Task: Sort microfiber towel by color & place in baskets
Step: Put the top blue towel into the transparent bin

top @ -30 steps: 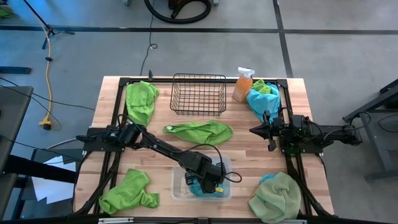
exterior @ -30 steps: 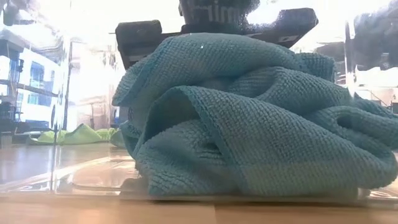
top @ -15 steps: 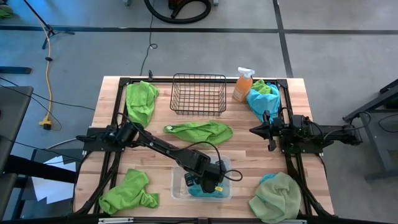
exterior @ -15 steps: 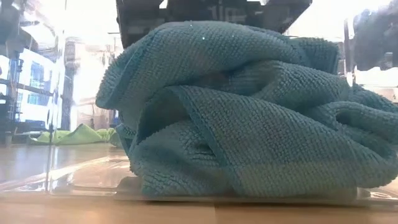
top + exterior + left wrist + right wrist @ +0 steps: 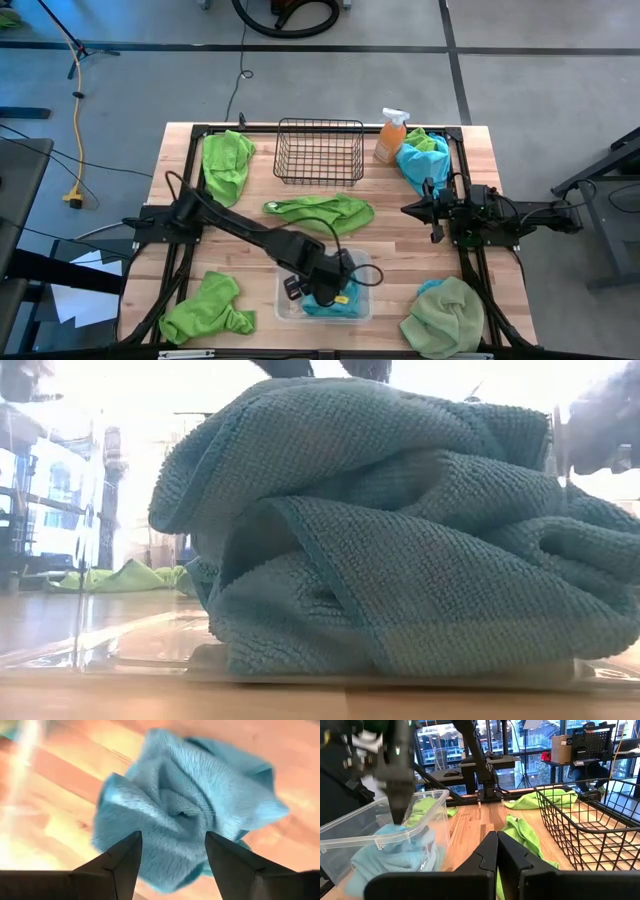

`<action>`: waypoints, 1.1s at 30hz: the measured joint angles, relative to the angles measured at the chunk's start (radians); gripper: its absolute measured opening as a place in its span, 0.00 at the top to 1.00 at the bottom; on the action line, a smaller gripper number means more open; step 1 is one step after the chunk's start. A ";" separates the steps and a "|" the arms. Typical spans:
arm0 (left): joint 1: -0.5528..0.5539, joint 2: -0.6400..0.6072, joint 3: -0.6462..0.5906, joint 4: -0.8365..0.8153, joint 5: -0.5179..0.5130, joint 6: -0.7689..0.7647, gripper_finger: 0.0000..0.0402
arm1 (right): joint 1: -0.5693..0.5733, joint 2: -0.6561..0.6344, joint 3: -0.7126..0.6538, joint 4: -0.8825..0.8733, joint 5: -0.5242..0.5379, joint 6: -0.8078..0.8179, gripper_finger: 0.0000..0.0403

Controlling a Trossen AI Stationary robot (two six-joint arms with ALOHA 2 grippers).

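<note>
A turquoise microfiber towel [image 5: 338, 302] lies crumpled on the floor of the clear plastic tub [image 5: 284, 310] near the table's front edge. It fills the low view [image 5: 400, 540]. My left gripper [image 5: 172, 837] hangs open just above it, fingers pointing down, both over the heap, touching nothing. My right gripper [image 5: 406, 210] is shut and waits level at the table's right side. The black wire basket [image 5: 320, 150] stands at the far middle.
Lime green towels lie at the far left [image 5: 228, 162], in the middle [image 5: 320, 211] and at the near left [image 5: 207, 308]. A pale sage towel [image 5: 444, 316] lies near right. A turquoise and green heap [image 5: 421, 160] sits beside the orange spray bottle [image 5: 391, 136], far right.
My left gripper has opened and let go of the turquoise towel, then risen almost out of the top of the low view. The towel has stayed in the tub, its top loosening and spreading a little.
</note>
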 joint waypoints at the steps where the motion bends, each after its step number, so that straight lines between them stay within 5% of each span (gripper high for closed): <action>1: 0.000 -0.021 0.000 0.001 0.006 -0.006 0.48 | 0.000 0.000 0.000 0.000 0.000 0.000 1.00; 6: 0.002 -0.141 0.000 -0.014 0.005 -0.073 0.48 | 0.000 0.000 0.000 0.000 0.000 0.000 1.00; 14: 0.110 -0.395 0.000 -0.086 0.066 -0.505 0.48 | 0.000 -0.001 0.000 0.000 0.000 0.000 1.00; 19: 0.185 -0.568 -0.042 -0.083 0.082 -0.576 0.48 | 0.000 -0.001 0.000 0.000 0.000 0.000 1.00; 24: 0.236 -0.805 -0.253 0.110 0.091 -0.625 0.50 | 0.000 -0.001 0.000 0.000 0.000 0.000 1.00; 33: 0.260 -1.266 -0.859 0.670 0.027 -0.764 0.53 | 0.000 -0.001 0.000 0.000 0.000 0.000 1.00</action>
